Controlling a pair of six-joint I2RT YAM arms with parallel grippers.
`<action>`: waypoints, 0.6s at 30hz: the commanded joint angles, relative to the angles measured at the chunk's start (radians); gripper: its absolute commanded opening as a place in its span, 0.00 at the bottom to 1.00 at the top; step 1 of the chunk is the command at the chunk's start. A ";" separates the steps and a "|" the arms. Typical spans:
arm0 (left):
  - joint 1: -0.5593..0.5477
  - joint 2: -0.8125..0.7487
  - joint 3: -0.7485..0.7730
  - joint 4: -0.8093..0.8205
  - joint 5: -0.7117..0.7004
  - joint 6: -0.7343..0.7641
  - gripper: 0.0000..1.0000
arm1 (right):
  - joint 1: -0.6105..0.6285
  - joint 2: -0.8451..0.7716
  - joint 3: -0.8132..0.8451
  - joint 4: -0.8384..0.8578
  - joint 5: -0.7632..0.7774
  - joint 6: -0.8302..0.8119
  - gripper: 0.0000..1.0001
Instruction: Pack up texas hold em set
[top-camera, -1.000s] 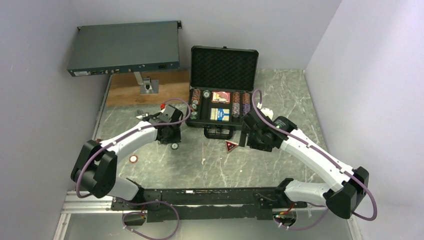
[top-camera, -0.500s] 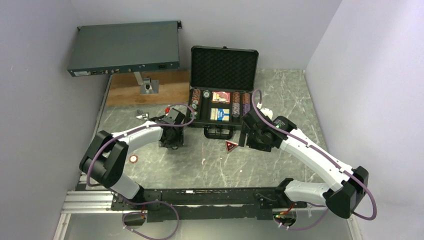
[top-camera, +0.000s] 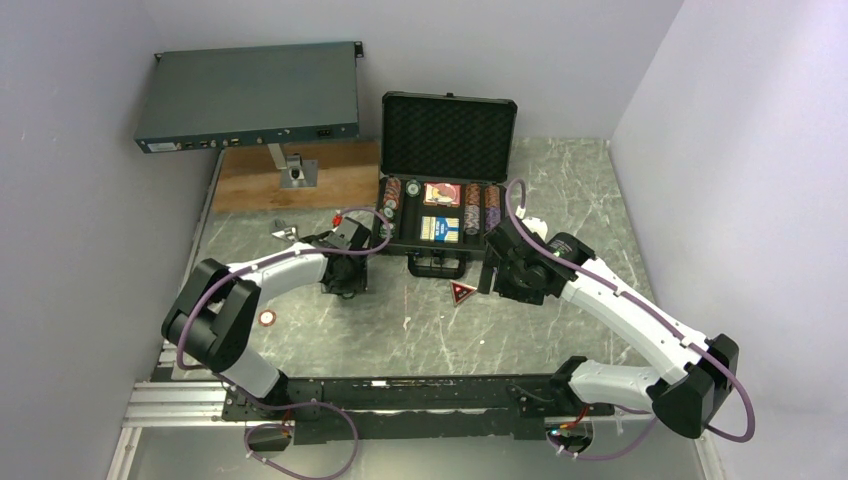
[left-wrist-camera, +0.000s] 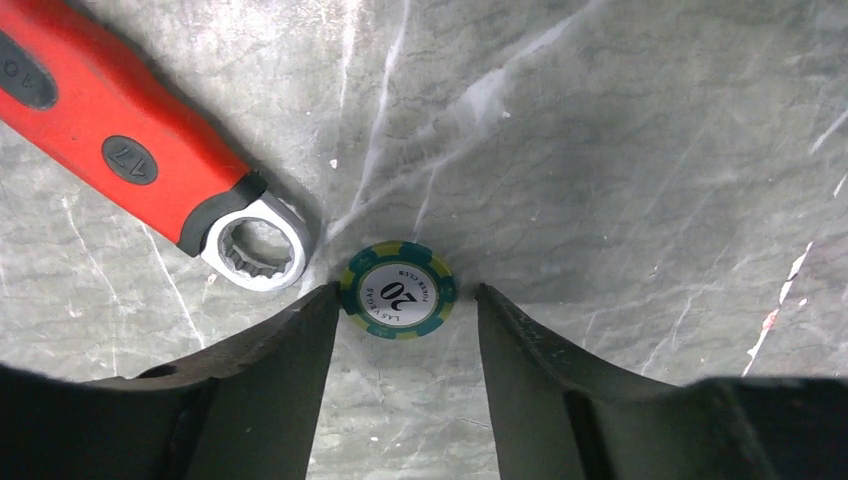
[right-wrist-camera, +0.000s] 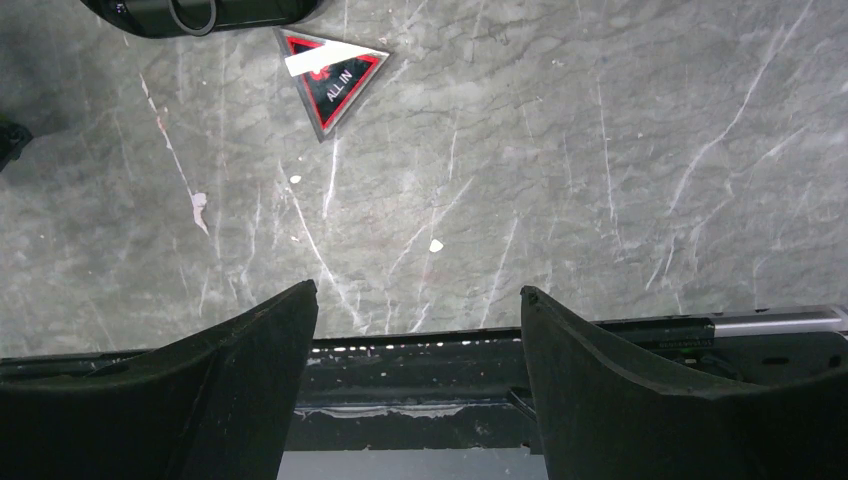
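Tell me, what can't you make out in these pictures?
Left wrist view: the wrench has its handle cut off by the frame edge.
Right wrist view: glare blanks the top of the ALL IN token; the case handle is cut by the top edge.
Top view: the loose chip is too small to read.

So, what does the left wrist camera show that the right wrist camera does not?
Only the left wrist view: a green chip lying flat inside the left pincer, and a red-handled wrench beside it. Only the right wrist view: a red triangular token, the case handle, and the right pincer, empty. Both: the grey marble table and open jaws.
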 joint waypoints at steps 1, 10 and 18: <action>-0.002 0.034 -0.047 0.100 0.050 0.002 0.63 | -0.002 -0.009 0.021 -0.005 -0.004 0.007 0.76; -0.023 0.070 -0.047 0.080 0.008 -0.012 0.43 | -0.002 -0.006 0.016 0.001 -0.006 0.002 0.76; -0.030 0.031 -0.053 0.074 0.022 -0.018 0.33 | -0.001 -0.018 0.005 -0.001 -0.001 0.006 0.76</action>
